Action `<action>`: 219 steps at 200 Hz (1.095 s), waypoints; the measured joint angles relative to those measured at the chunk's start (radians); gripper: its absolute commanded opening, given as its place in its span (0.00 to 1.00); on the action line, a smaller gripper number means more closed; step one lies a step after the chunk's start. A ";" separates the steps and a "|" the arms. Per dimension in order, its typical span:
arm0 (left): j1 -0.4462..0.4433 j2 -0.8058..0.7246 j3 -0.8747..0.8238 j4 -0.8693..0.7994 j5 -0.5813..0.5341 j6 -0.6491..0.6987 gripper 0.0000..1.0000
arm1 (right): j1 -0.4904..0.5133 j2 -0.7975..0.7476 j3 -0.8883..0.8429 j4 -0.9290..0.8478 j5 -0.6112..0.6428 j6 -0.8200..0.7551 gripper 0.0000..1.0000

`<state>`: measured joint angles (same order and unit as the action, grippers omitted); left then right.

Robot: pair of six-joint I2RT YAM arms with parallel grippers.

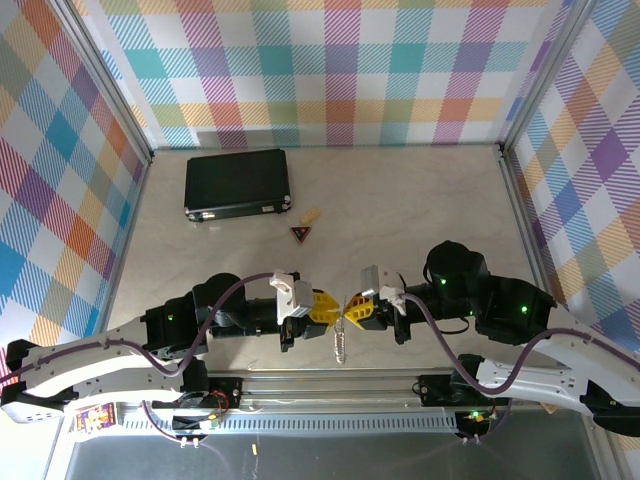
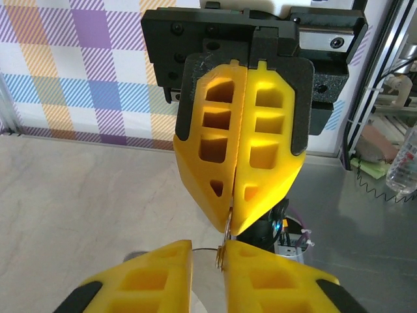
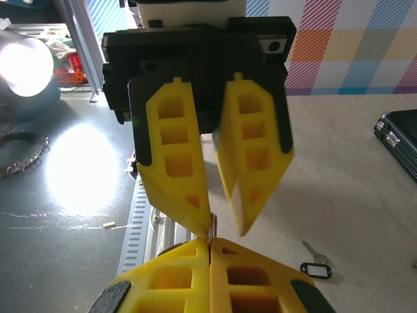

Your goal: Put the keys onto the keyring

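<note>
Our right gripper point(image 1: 357, 311) pinches the keys point(image 1: 341, 343), which hang at the near middle. Our left gripper point(image 1: 322, 307) is open a tiny bit beside them. The keyring point(image 3: 316, 267) lies on the table point(image 1: 420, 200).

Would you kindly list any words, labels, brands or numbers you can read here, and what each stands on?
None can be read.
The colourful sticker at the near left corner: too small to read.
The plastic bottle: any label is too blurred to read.

bright even lighting; round hotspot point(image 3: 23, 65) blown out, glare on metal bench point(image 3: 85, 173); focus sharp.
</note>
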<state>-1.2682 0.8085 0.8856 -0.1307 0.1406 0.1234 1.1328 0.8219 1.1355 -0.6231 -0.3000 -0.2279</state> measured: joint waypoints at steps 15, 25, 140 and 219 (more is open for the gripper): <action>0.000 -0.001 0.000 0.000 0.000 0.000 0.17 | 0.000 0.000 0.000 0.002 -0.001 -0.002 0.00; 0.000 -0.001 0.000 0.000 0.000 0.000 0.17 | 0.000 0.000 0.000 0.002 -0.004 -0.002 0.00; 0.000 -0.015 -0.019 0.017 0.007 -0.003 0.00 | -0.001 0.000 -0.013 0.031 -0.031 0.002 0.00; 0.000 -0.074 -0.077 0.061 -0.018 -0.011 0.00 | 0.000 0.002 -0.014 0.042 -0.035 0.016 0.44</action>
<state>-1.2682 0.7341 0.8085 -0.0696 0.1230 0.1127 1.1328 0.8234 1.1217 -0.5812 -0.3347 -0.2119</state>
